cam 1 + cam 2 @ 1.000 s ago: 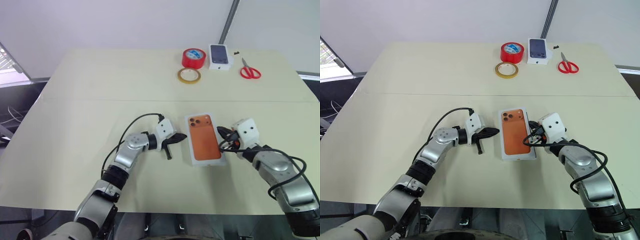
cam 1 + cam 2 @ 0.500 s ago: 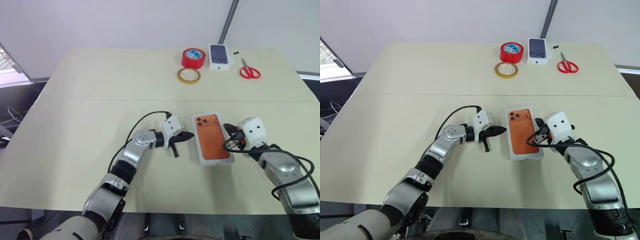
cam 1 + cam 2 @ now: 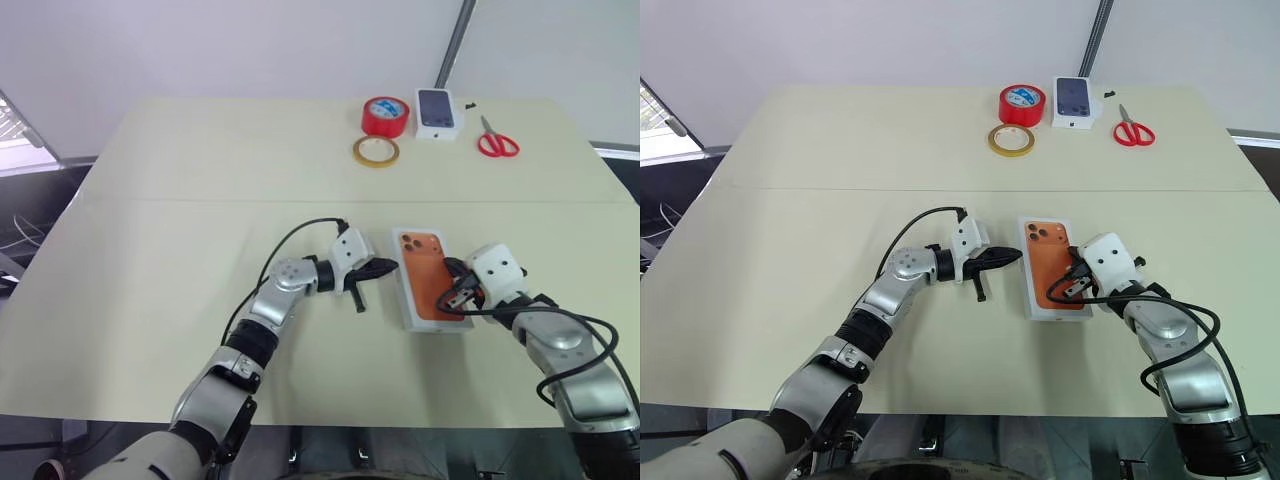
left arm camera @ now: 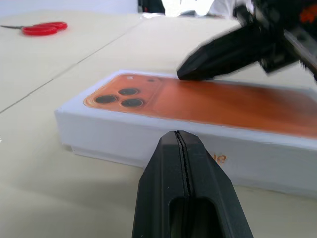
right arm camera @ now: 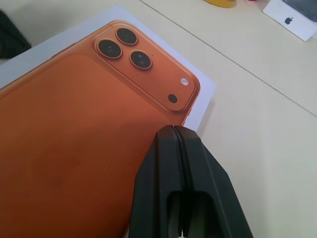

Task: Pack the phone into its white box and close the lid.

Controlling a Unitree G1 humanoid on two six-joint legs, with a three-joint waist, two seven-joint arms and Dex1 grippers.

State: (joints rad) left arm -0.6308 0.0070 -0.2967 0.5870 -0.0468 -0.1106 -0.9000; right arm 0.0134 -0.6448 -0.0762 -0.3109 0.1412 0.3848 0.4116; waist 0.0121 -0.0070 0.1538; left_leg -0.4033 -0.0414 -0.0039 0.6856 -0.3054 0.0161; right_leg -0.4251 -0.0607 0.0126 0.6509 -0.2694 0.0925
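The white box (image 3: 432, 281) sits closed on the table. Its lid (image 5: 74, 144) has a flat orange top face showing a phone back with dark lenses at one corner. It looks like a print, and the phone itself is hidden. My left gripper (image 3: 392, 266) is shut. It lies level and points at the box's left wall, just short of it. My right gripper (image 3: 448, 267) is also shut, and its tip rests on the lid's top near the right edge. In the left wrist view that tip (image 4: 190, 74) touches the orange face.
At the far edge of the table lie a red tape roll (image 3: 386, 114), a yellowish tape ring (image 3: 376, 151), a small white box printed with a dark phone (image 3: 438, 108) and red scissors (image 3: 498, 145). Open tabletop stretches to the left and in front.
The box has slid to the right across the table and turned slightly. Both shut grippers moved right with it, the left one trailing its left wall.
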